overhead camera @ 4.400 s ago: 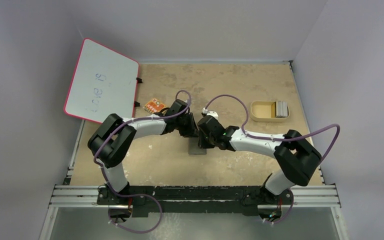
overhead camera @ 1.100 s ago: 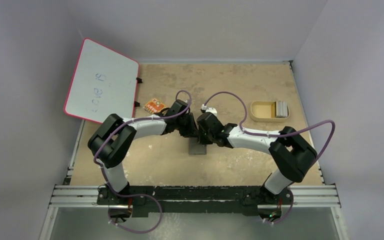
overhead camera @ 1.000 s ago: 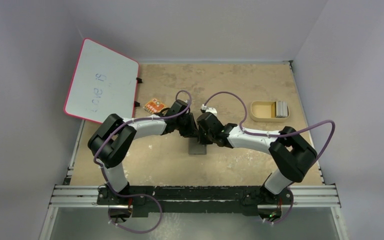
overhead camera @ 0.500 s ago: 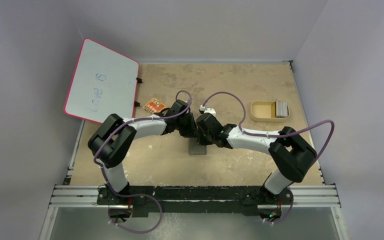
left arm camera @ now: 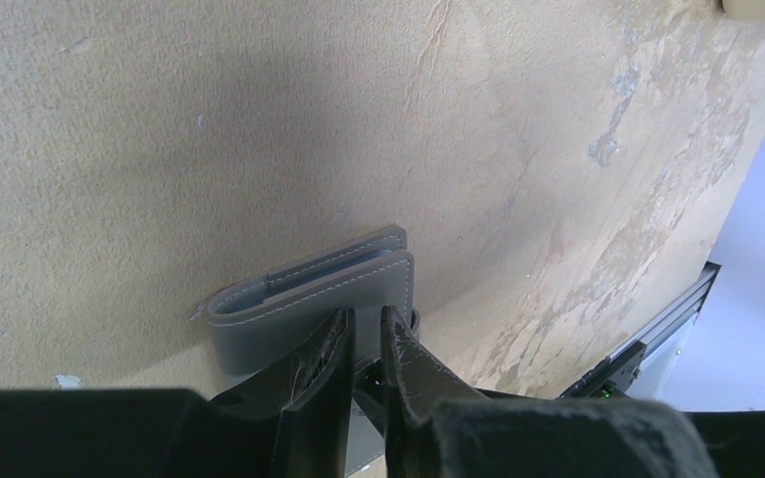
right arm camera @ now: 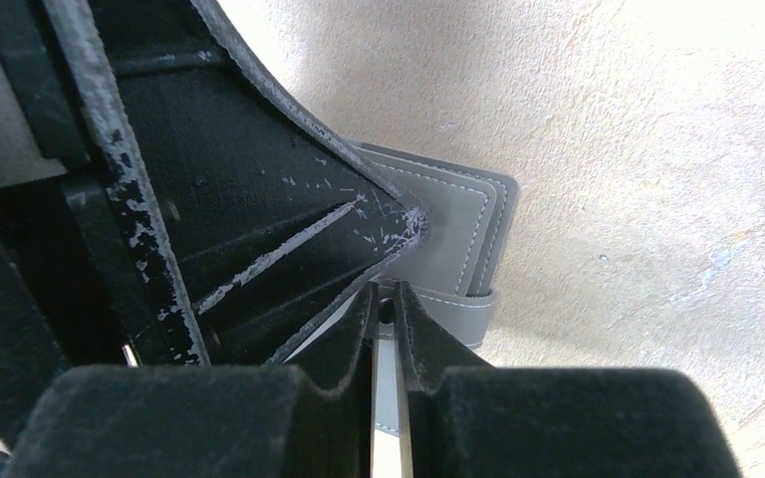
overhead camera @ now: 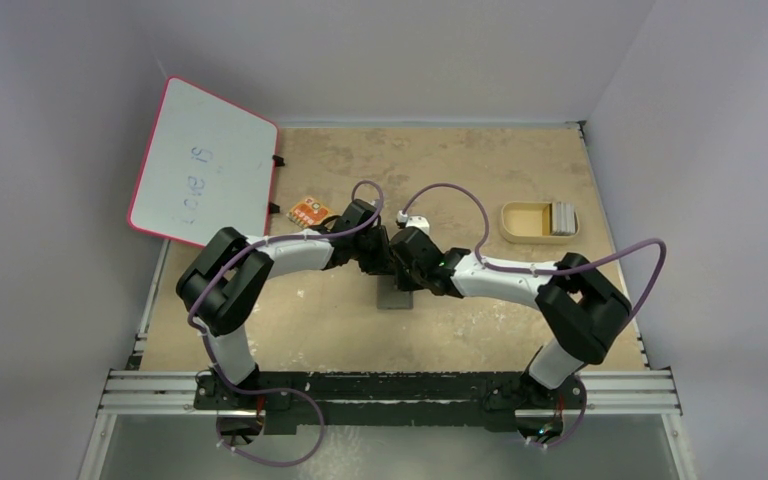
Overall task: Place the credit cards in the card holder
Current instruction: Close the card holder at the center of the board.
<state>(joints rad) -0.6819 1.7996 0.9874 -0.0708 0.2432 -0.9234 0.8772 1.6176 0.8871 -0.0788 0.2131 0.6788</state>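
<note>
Right gripper (right arm camera: pixel 383 299) pinching card holder (right arm camera: pixel 458 234), left gripper (left arm camera: pixel 366 324) narrow, hold unclear, overhead hides jaws

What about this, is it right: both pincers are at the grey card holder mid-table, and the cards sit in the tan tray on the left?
Not quite: the top view shows the tan tray with the cards on the right side of the table. The rest holds: left pincer and right pincer are both at the grey card holder.

Right gripper (right arm camera: pixel 386 317) jaws nearly together, a thin pale strip in the gap. Tips meet folded grey stitched card holder (right arm camera: pixel 458 239) on tan table (right arm camera: pixel 637 149). The left gripper's scuffed black finger (right arm camera: pixel 279 239) overlaps the holder.
</note>
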